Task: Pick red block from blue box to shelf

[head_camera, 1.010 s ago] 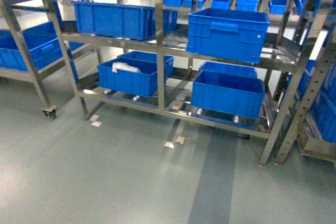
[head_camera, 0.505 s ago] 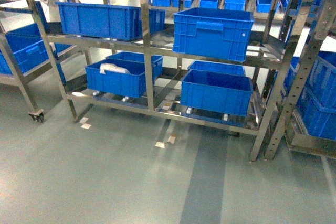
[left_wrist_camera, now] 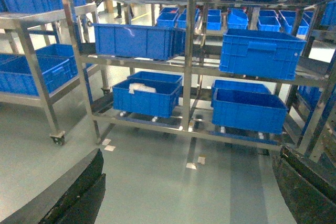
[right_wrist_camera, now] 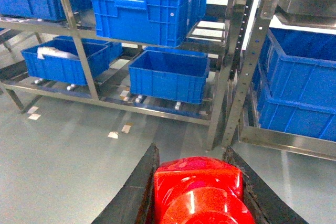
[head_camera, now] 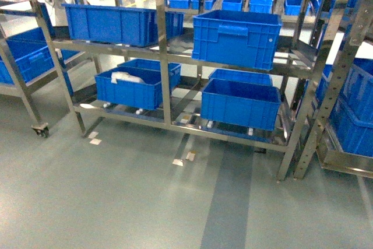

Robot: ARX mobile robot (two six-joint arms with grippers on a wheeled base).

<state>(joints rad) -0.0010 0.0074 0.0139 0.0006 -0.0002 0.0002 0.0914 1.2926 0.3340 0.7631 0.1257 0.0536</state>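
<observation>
The red block [right_wrist_camera: 198, 190], glossy with a round stud facing the camera, fills the bottom of the right wrist view. My right gripper [right_wrist_camera: 193, 155] is shut on it, a dark finger against each side. In the left wrist view my left gripper [left_wrist_camera: 190, 153] stands wide open with only floor between its fingers [left_wrist_camera: 79, 187]. The shelf [head_camera: 163, 45], a steel rack of uprights and rails, stands straight ahead across the floor, and it also shows in both wrist views [left_wrist_camera: 189, 51] [right_wrist_camera: 73, 24]. Blue boxes are in view. Neither gripper shows in the head view.
Bright blue ribbed crates [head_camera: 236, 36] sit on the shelf's tiers, and one low crate [head_camera: 131, 88] holds something white. A second rack on casters [head_camera: 39, 129] is at the left and another with crates [head_camera: 349, 109] at the right. Small tape marks [head_camera: 183, 158] lie on the grey floor.
Over the first half second the shelf slid left and slightly closer in the head view. Since then the view has barely shifted.
</observation>
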